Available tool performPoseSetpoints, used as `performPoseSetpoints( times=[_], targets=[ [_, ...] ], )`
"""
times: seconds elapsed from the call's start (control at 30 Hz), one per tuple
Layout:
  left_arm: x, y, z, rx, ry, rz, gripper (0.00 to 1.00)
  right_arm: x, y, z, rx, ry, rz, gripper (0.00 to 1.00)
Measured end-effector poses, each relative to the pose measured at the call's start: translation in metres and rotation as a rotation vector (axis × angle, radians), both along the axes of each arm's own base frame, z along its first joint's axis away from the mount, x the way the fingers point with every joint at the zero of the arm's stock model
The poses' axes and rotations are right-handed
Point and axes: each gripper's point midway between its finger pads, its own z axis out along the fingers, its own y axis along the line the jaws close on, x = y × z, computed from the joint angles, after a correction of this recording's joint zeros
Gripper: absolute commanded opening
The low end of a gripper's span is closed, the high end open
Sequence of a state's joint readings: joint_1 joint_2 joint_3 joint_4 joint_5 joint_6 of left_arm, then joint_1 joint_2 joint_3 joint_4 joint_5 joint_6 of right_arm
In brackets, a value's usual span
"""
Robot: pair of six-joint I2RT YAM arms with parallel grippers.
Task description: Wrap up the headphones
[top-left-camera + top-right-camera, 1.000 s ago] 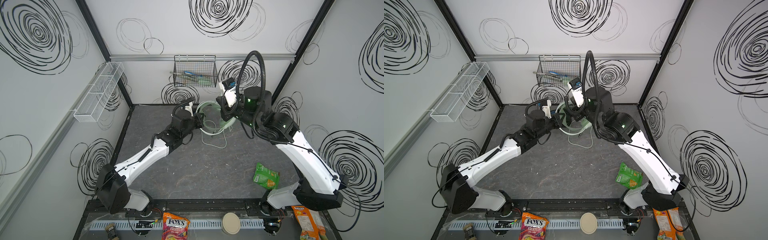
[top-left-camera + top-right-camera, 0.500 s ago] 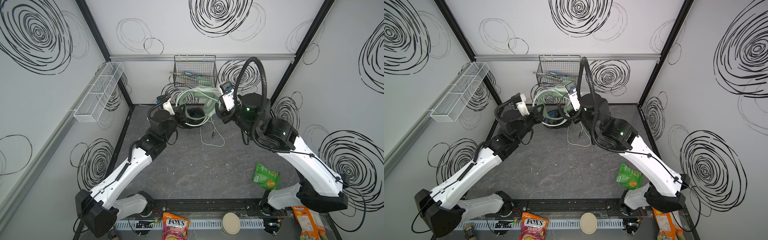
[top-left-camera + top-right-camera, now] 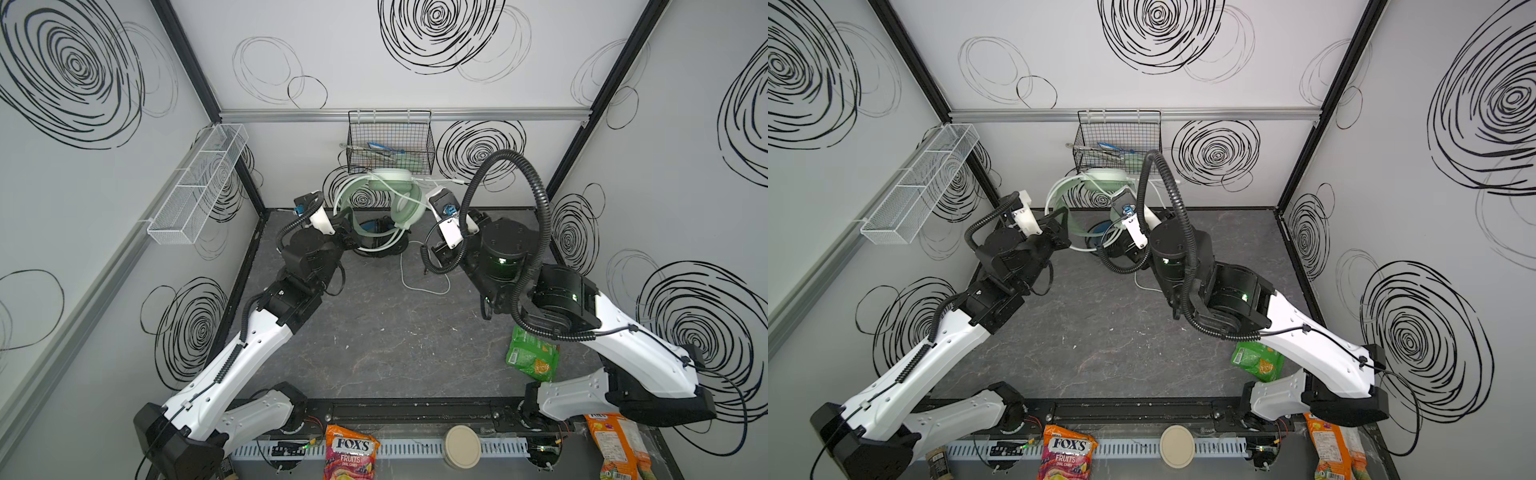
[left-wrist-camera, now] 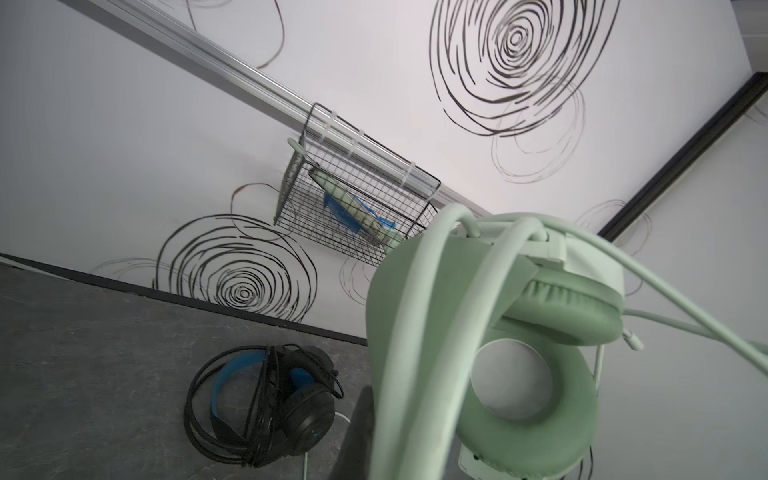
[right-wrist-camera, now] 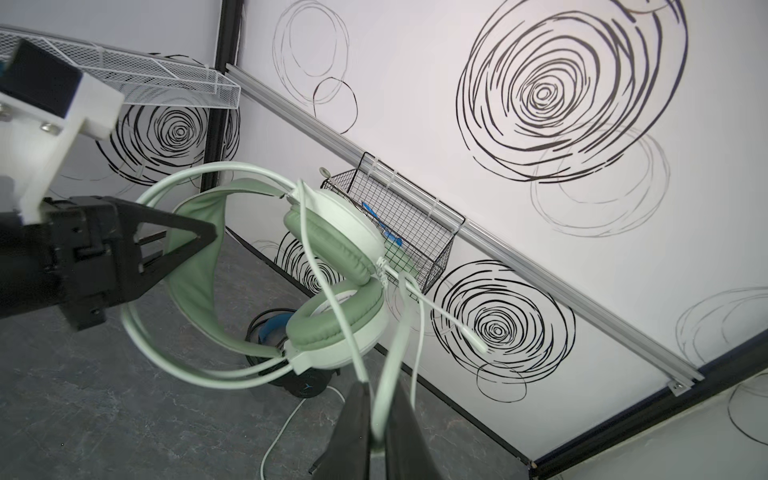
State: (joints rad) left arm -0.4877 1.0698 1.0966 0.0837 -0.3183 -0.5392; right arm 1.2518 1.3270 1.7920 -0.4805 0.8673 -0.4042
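The mint-green headphones (image 3: 409, 205) hang in the air in front of the back wall, in both top views (image 3: 1104, 176). My left gripper (image 5: 208, 235) is shut on their padded headband (image 5: 195, 266). Their pale cable (image 5: 309, 253) loops over the ear cups and runs down between the fingers of my right gripper (image 5: 378, 415), which is starting to open. The cable's slack end lies on the floor (image 3: 415, 286). On the floor below lie the black headphones (image 4: 299, 411) with a blue headband, their black cable wound round them.
A black wire basket (image 3: 390, 145) hangs on the back wall just behind the raised headset. A white mesh shelf (image 3: 199, 183) is on the left wall. A green snack bag (image 3: 532, 353) lies under the right arm. Candy bags (image 3: 351, 453) and a round lid (image 3: 461, 446) lie at the front edge.
Both arms have carried the mint-green headphones a little higher and to the left. The left arm has swung to the left.
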Motion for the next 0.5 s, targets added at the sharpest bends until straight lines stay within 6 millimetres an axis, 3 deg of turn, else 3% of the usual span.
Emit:
performPoseSetpoints(
  times=[0.2,0.33,0.5],
  targets=[
    [0.004,0.031,0.036,0.035,-0.076,0.152,0.0,-0.005,-0.014,0.01,0.014,-0.041,-0.06,0.17],
    [0.0,0.039,0.061,0.038,-0.149,0.184,0.0,-0.006,-0.032,0.023,0.072,-0.061,-0.094,0.2],
    [-0.004,0.032,0.08,0.039,-0.226,0.14,0.0,-0.003,-0.051,0.029,0.159,-0.059,-0.101,0.47]
  ],
)
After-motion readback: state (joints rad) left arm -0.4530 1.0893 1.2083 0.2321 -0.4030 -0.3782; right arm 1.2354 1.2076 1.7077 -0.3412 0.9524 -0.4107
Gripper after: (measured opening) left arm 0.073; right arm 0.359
